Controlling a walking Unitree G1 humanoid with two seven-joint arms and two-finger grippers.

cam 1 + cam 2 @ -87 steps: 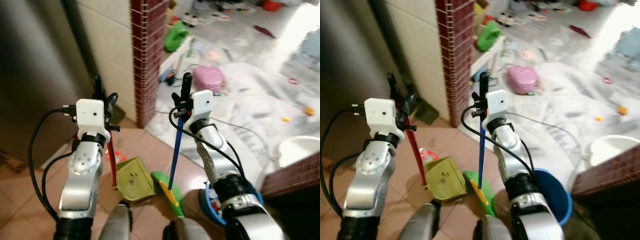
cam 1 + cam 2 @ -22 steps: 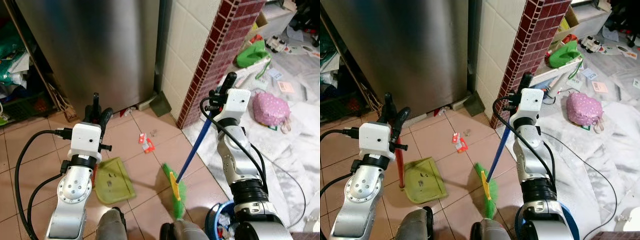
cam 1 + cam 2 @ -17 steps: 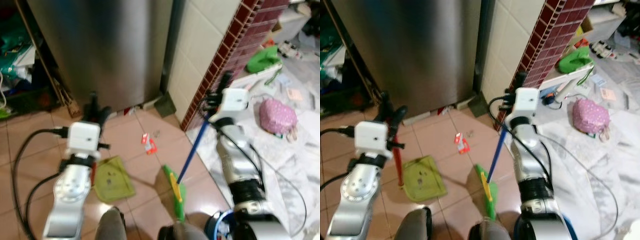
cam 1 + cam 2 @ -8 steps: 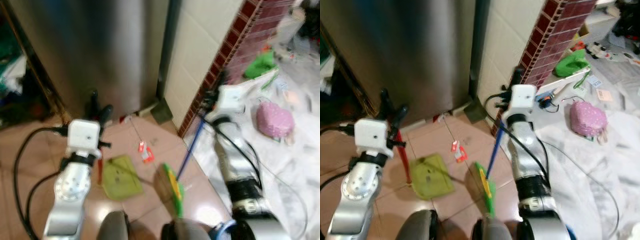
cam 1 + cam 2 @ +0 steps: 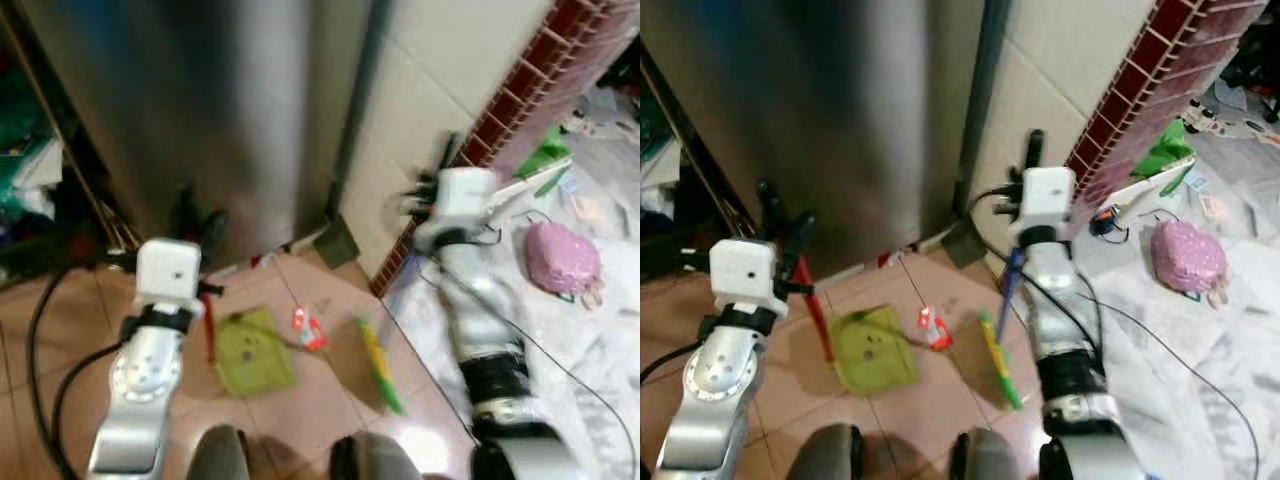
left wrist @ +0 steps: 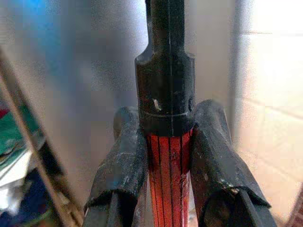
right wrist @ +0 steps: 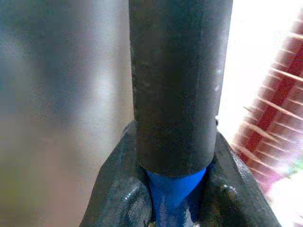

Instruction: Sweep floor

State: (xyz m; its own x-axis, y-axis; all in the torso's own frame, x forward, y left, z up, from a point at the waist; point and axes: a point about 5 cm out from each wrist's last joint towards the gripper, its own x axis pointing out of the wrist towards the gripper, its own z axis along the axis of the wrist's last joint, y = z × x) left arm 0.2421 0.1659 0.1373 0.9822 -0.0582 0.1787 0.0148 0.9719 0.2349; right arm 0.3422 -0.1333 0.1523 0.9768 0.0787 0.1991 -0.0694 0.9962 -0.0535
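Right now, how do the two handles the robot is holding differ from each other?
The dustpan handle is red with a black cap; the broom handle is blue with a black grip. The left claw holds the red one, ending in a green dustpan flat on the tiles; the right claw holds the blue one, ending in a green and yellow broom head. Both are clamped tight.

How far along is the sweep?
Tools are in hand: left gripper clamps the dustpan handle, right gripper the broom. The red wrapper lies on the tiles between pan and bristles, not yet swept in. Collecting it is left.
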